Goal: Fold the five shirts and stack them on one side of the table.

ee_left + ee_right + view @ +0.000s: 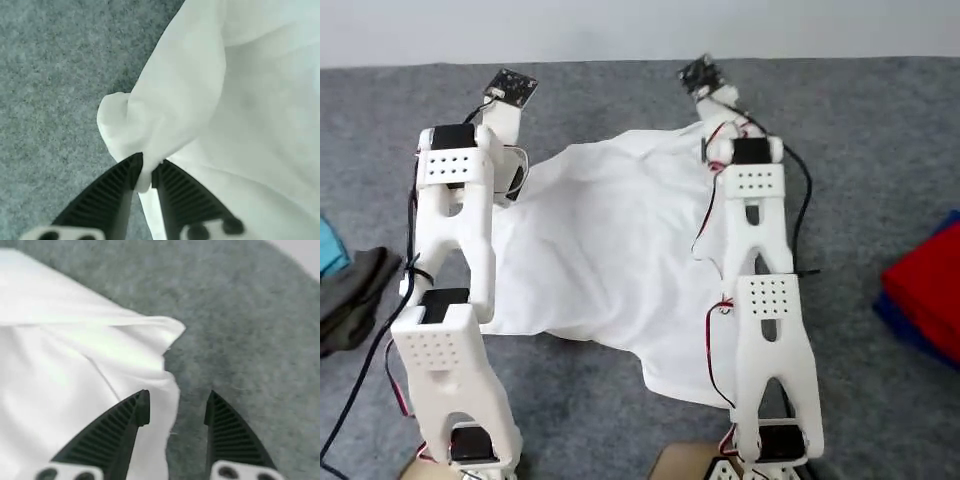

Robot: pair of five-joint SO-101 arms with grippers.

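A white shirt [610, 250] lies spread and rumpled on the grey carpet between my two arms. My left gripper [146, 172] is shut on a bunched edge of the white shirt [200, 100], lifting a fold off the carpet. My right gripper [177, 410] is open, its fingers straddling the far corner edge of the white shirt [75, 365]; one finger is over cloth, the other over bare carpet. In the high view the left arm [455, 200] stands at the shirt's left edge and the right arm [750, 190] at its far right corner.
A red folded shirt [925, 290] on a blue one lies at the table's right edge. Dark grey and teal clothes [345, 290] are piled at the left edge. Grey carpet [600, 410] covers the table.
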